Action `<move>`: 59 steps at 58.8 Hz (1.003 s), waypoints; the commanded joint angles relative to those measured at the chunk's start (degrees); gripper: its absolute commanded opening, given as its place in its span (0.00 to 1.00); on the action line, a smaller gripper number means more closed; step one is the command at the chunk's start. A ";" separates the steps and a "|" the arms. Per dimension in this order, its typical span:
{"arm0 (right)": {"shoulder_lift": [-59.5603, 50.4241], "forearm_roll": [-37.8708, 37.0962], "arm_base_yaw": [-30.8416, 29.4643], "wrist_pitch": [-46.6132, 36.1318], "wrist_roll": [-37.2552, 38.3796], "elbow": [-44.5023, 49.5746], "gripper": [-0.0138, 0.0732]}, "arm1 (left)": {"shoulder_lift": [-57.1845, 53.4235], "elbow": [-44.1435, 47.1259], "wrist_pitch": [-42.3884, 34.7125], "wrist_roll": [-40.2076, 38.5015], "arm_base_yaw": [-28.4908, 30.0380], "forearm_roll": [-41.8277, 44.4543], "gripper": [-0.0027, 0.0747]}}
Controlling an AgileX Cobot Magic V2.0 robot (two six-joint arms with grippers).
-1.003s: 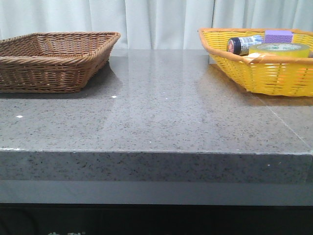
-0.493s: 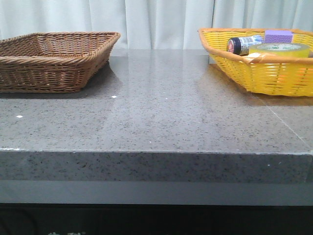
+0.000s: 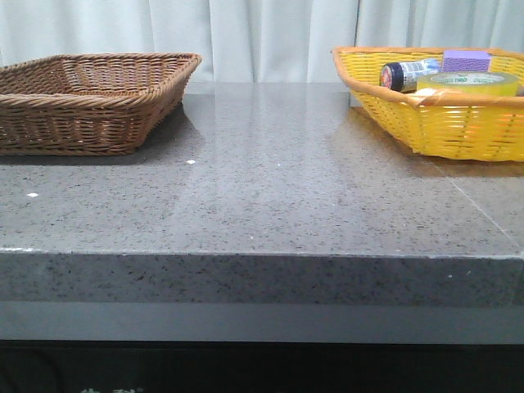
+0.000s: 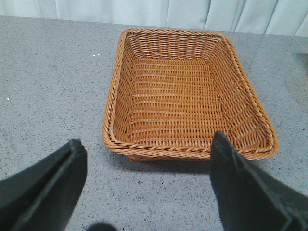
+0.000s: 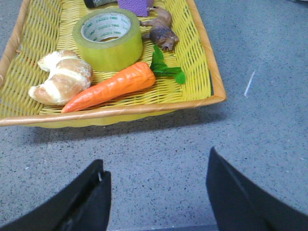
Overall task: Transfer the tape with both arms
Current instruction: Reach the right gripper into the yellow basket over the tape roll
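The tape [image 5: 108, 38], a wide yellow roll with a white core ring and green print, lies flat in the yellow basket [image 5: 211, 77]; it also shows in the front view [image 3: 468, 82] at the far right. My right gripper [image 5: 155, 166] is open and empty over the grey table, short of the basket's near rim. My left gripper [image 4: 147, 147] is open and empty over the table, just before the near rim of the empty brown wicker basket [image 4: 115, 96]. Neither arm shows in the front view.
The yellow basket also holds a bread roll [image 5: 60, 82], a toy carrot [image 5: 113, 86], a small brown figure [image 5: 161, 31], a purple block [image 3: 467, 60] and a dark-capped bottle [image 3: 405, 75]. The brown basket [image 3: 90, 98] stands at the table's far left.
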 commanded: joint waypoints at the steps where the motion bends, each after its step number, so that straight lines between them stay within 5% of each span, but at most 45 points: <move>1: 0.61 0.82 0.14 -3.50 -0.46 -2.51 0.69 | 0.28 -2.07 -3.80 -0.06 0.14 -0.56 0.74; 31: 23.55 9.64 0.14 3.97 -7.18 -20.69 0.69 | 0.28 -2.07 -3.80 -0.06 0.14 -0.56 0.74; 59: 53.90 9.20 0.79 10.31 -7.24 -46.33 0.69 | 0.28 -2.07 -3.80 -0.06 0.14 -0.56 0.74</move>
